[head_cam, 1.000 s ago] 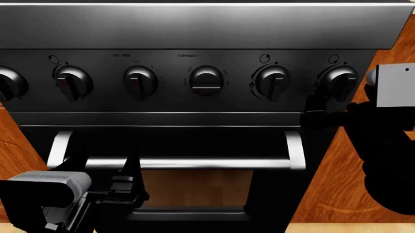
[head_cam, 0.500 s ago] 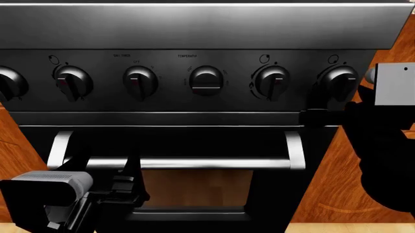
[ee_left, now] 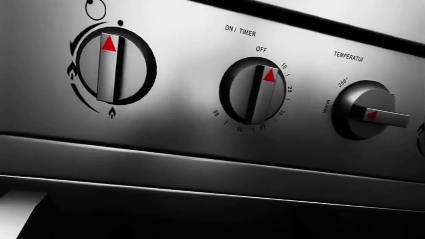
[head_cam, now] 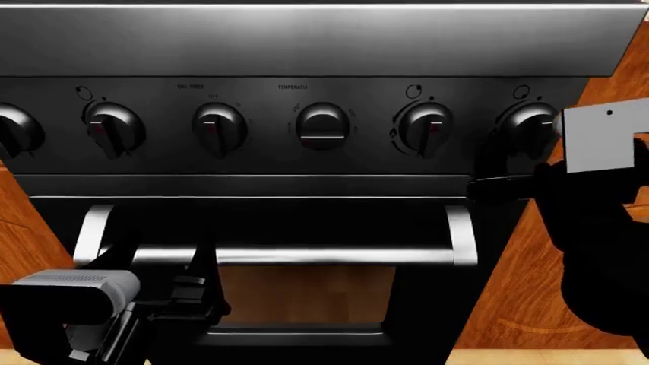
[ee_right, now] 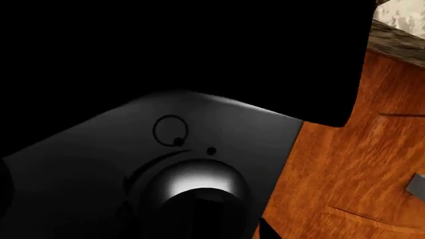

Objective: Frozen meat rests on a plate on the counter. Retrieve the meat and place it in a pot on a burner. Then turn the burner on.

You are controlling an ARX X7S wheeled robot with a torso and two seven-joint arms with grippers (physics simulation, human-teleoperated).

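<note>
The frozen meat, the plate and the pot are out of view. Only a speckled strip of the counter point(ee_right: 400, 20) shows, above a reddish wooden cabinet. The head view faces the dark stove front with its row of knobs. My right gripper point(head_cam: 499, 182) is a dark shape just below the far-right burner knob point(head_cam: 530, 128). That knob point(ee_right: 199, 191) fills the right wrist view at close range, and the jaws around it are lost in black. My left gripper point(head_cam: 193, 293) hangs low in front of the oven door, with its jaws too dark to read.
A silver oven handle point(head_cam: 304, 255) runs across the door. The left wrist view shows a burner knob point(ee_left: 111, 67), the timer knob point(ee_left: 258, 92) at OFF and the temperature knob point(ee_left: 369, 112). Reddish-brown cabinets point(head_cam: 568, 289) flank the stove.
My right wrist has shifted left and slightly down, so it now overlaps the edge of the far-right knob. The left arm has barely moved.
</note>
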